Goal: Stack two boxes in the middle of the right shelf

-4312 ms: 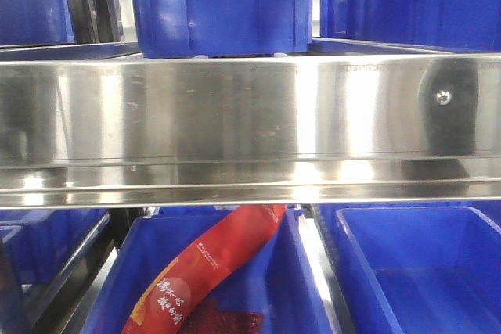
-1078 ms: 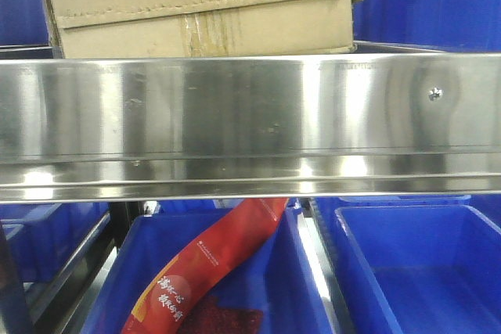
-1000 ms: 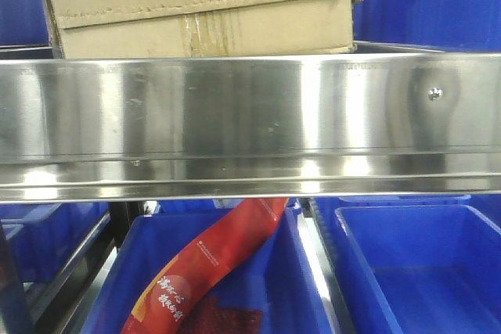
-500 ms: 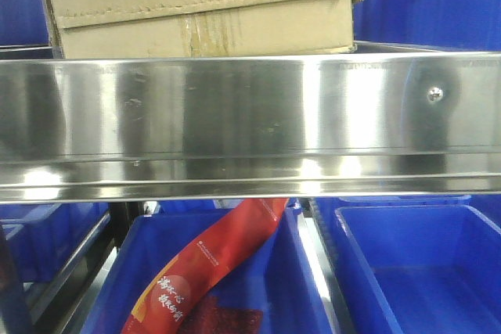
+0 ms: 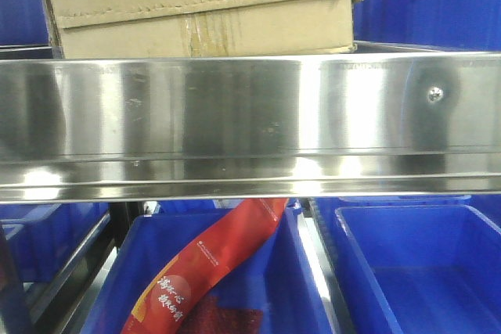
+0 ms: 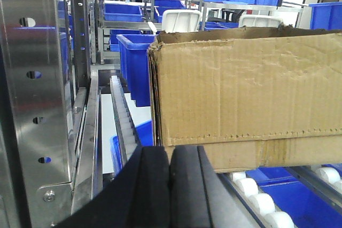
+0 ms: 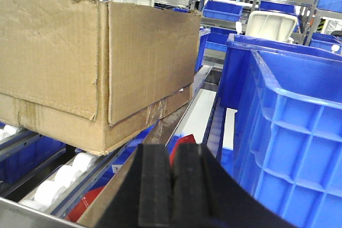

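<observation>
One tan cardboard box (image 5: 196, 5) stands on the right shelf, behind its shiny steel front rail (image 5: 250, 115). In the left wrist view the box (image 6: 246, 89) rests on white rollers. My left gripper (image 6: 170, 156) is shut and empty, just in front of the box's lower left corner. Whether it touches the box I cannot tell. The right wrist view shows the box (image 7: 80, 62) at the left, open-topped, with a loose side flap. My right gripper (image 7: 172, 153) is shut and empty, to the right of the box's near corner and apart from it.
Blue plastic bins flank the box, a large one (image 7: 288, 121) close on the right. A red pouch (image 5: 203, 271) lies in a bin on the tier below. White rollers (image 7: 59, 177) carry the box. A perforated steel upright (image 6: 37, 78) stands at the left.
About four seconds ago a blue bin stood on the tier where the cardboard box now stands. Over the last second only reflections on the rail shift.
</observation>
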Action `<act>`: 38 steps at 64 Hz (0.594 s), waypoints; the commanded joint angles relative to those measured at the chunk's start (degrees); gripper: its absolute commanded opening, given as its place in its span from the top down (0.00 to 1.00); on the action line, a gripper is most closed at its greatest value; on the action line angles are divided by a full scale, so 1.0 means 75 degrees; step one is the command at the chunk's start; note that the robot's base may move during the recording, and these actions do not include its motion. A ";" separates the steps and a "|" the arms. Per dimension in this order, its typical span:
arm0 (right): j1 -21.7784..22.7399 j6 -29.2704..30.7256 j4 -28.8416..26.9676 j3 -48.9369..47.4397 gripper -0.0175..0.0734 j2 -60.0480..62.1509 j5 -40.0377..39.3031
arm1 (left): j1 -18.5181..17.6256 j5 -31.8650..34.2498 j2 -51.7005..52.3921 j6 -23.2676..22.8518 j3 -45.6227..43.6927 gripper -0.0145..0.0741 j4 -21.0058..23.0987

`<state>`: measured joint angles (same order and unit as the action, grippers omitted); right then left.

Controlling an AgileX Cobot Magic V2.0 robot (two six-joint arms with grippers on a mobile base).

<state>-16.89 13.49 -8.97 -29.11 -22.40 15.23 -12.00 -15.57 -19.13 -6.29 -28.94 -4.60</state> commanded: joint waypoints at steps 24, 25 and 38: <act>0.0025 0.0014 0.0086 0.0015 0.98 0.0047 -0.0216 | 0.1702 0.1634 0.1852 0.0078 0.2400 0.96 -0.0102; 0.0025 0.0014 0.0086 0.0015 0.98 0.0047 -0.0216 | 0.1753 0.1730 0.1918 0.0106 0.2526 0.96 -0.0102; 0.0025 0.0014 0.0086 0.0015 0.98 0.0047 -0.0216 | 0.1809 0.2678 0.2550 0.0420 0.3858 0.96 0.0255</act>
<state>-16.89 13.49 -8.97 -29.11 -22.40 15.10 1.26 2.04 -1.19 -4.04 -0.91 -3.92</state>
